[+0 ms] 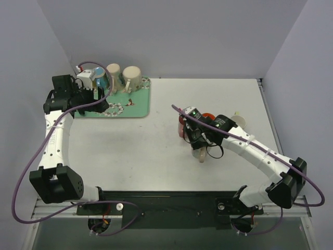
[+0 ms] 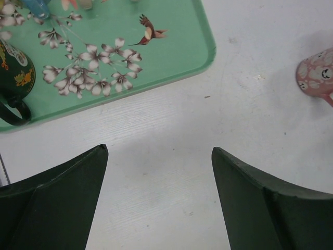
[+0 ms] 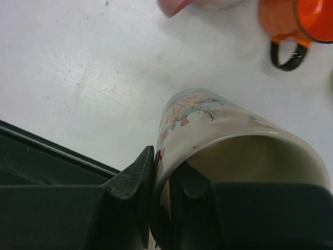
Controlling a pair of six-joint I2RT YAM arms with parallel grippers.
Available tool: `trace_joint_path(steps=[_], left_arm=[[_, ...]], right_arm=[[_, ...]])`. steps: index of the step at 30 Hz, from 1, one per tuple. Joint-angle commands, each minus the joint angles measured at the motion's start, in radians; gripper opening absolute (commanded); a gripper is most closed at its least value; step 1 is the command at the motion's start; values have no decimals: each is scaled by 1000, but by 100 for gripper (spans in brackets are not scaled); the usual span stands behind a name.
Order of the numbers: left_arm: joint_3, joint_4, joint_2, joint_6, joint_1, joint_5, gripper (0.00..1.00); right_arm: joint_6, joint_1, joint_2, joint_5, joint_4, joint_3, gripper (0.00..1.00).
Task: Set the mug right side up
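A cream mug with a leaf and branch pattern [image 3: 218, 130] is in my right gripper [image 3: 169, 161]. The gripper is shut on the mug's rim, one finger outside the wall and one inside. The mug's open mouth faces the wrist camera and its base points toward the table. In the top view the mug [image 1: 201, 155] hangs under the right gripper [image 1: 199, 145] right of the table's middle. My left gripper [image 2: 158, 156] is open and empty over bare table just in front of the tray; in the top view it [image 1: 96, 99] is at the far left.
A green flowered tray [image 1: 138, 104] at the back left holds several mugs, among them two cream ones [image 1: 131, 77] and a dark green one [image 2: 13, 78]. A pink mug [image 1: 183, 126] and an orange mug [image 1: 208, 115] stand just behind the right gripper.
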Motion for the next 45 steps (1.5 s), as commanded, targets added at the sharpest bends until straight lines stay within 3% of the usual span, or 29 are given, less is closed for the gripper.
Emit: trace_joint_path(steps=[1, 6, 18, 20, 21, 23, 26, 29, 31, 35, 45], left_arm=[[-18, 0, 35, 53, 17, -57, 92], [-52, 44, 52, 64, 39, -83, 92], [-98, 196, 144, 77, 155, -132, 93], [-101, 233, 168, 68, 160, -182, 93], [-101, 257, 177, 71, 165, -189, 93], [-101, 289, 205, 71, 177, -192, 93], [-43, 290, 271, 85, 206, -149, 92], [30, 264, 338, 97, 241, -143, 92], [71, 259, 377, 111, 248, -166, 91], [106, 271, 432, 148, 237, -184, 87], [185, 372, 601, 119, 176, -392, 71]], right_arm=[[54, 112, 48, 22, 182, -42, 0], [102, 123, 114, 32, 322, -119, 0], [134, 124, 242, 20, 320, -114, 2], [136, 126, 242, 20, 311, -110, 15], [136, 126, 239, 23, 296, -102, 28], [128, 134, 228, 32, 279, -88, 43], [107, 150, 184, 51, 265, -70, 54], [90, 157, 136, 62, 266, -71, 84], [74, 158, 87, 71, 283, -91, 90], [44, 155, -8, 94, 325, -142, 93], [5, 152, -108, 137, 354, -188, 93]])
